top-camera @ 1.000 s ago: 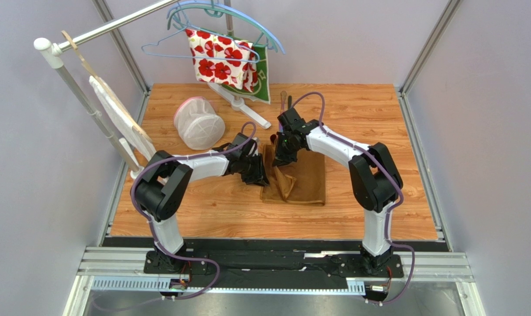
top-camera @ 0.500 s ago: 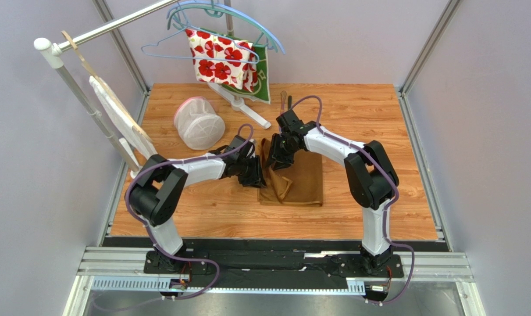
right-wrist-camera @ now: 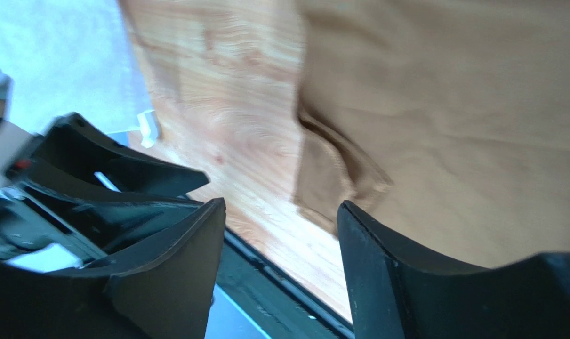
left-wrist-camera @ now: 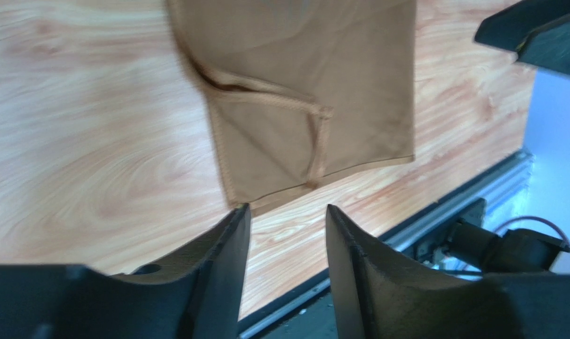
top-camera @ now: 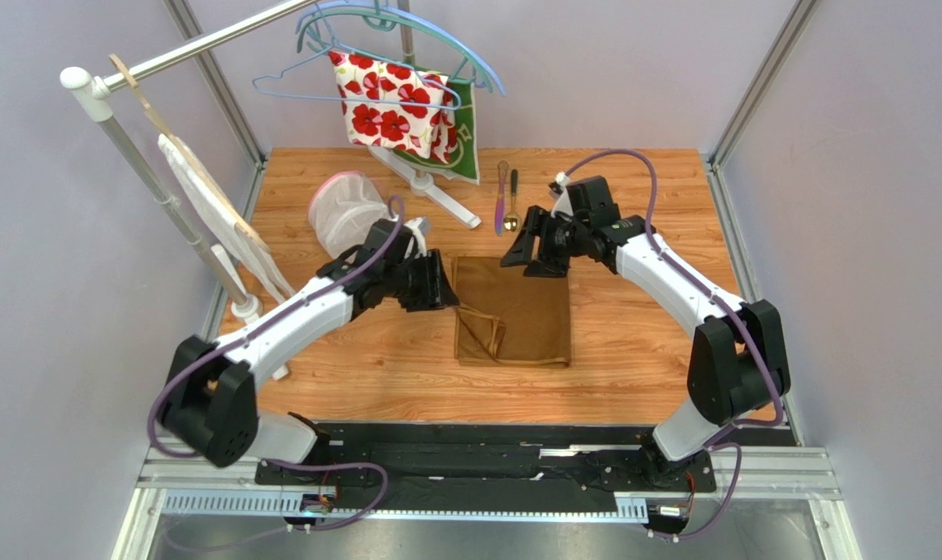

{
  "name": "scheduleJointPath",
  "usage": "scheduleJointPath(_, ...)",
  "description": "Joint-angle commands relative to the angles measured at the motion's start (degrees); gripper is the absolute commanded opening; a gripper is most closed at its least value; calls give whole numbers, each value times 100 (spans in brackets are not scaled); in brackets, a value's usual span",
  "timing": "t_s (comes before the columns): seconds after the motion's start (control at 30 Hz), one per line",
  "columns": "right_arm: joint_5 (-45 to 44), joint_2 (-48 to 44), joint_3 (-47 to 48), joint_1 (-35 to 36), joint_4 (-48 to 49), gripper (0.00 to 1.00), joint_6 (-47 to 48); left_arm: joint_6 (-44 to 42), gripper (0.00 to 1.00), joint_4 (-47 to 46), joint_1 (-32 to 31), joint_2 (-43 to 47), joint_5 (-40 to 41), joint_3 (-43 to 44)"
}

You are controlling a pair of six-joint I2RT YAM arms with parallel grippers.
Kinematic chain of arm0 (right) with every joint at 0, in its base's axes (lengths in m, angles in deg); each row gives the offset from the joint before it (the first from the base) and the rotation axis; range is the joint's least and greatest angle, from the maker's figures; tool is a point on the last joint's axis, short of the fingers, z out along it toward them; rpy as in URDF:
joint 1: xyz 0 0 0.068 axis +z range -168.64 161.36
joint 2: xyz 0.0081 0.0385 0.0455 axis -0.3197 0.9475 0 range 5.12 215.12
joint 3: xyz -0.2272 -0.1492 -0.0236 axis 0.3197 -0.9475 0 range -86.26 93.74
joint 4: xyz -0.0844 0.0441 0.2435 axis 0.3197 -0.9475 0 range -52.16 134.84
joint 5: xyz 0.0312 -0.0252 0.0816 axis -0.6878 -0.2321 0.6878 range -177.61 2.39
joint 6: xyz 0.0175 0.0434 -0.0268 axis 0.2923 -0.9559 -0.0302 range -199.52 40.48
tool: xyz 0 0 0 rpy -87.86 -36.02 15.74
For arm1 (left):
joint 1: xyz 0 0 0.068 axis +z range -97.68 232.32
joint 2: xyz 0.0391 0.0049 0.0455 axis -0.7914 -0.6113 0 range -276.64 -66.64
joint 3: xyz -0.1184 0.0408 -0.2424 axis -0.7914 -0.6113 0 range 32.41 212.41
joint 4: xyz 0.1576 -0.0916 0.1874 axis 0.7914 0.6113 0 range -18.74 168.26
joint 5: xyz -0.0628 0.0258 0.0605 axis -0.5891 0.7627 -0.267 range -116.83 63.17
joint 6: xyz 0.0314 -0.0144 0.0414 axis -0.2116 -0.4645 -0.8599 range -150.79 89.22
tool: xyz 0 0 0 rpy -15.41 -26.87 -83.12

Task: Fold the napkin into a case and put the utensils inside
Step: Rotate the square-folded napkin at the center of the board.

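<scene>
Napkin lies part-folded, corner flap turned in; left gripper and right gripper hover parted, empty. Next, probably: finish the fold, then fetch utensils.

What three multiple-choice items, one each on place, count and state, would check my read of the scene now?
1. Relative to the napkin, the utensils lie: A) on it; B) beyond it, on the table; C) under it.
2. Utensils in view: A) one; B) two; C) four.
3. Left end effector and right end effector are: A) open, empty; B) shut on cloth; C) holding a utensil.
B, bare wood past its far edge; B, knife beside spoon; A, jaws apart, nothing between.
</scene>
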Motion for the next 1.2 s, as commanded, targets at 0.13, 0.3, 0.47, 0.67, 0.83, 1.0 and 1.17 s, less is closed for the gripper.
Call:
scheduleJointPath(0.13, -379, -196, -1006, -364, 43, 52, 558, -502, 42, 174, -175, -2190, -1092, 2046)
scheduleJointPath(0.3, -634, -117, -1252, -373, 87, 33, 663, -652, 36, 657, -702, -3492, -952, 3112)
scheduleJointPath(0.47, -749, -64, -1401, -434, 104, 27, 690, -994, 33, 1334, -887, -4320, -697, 4061)
scheduleJointPath(0.67, -775, 111, -1709, -470, 472, 24, 479, -1399, 33, 1932, -1081, -4655, -301, 4379)
scheduleJointPath(0.83, -731, 384, -1815, -470, 614, 23, 347, -1593, 31, 2153, -1134, -4402, -74, 3836)
scheduleJointPath(1.0, -924, 410, -1824, -584, 544, 23, 479, -1550, 27, 1873, -1125, -2676, 94, 2214)
scheduleJointPath(1.17, -986, 323, -1727, -637, 359, 23, 672, -1241, 42, 1950, -1090, -290, 1262, 1057)
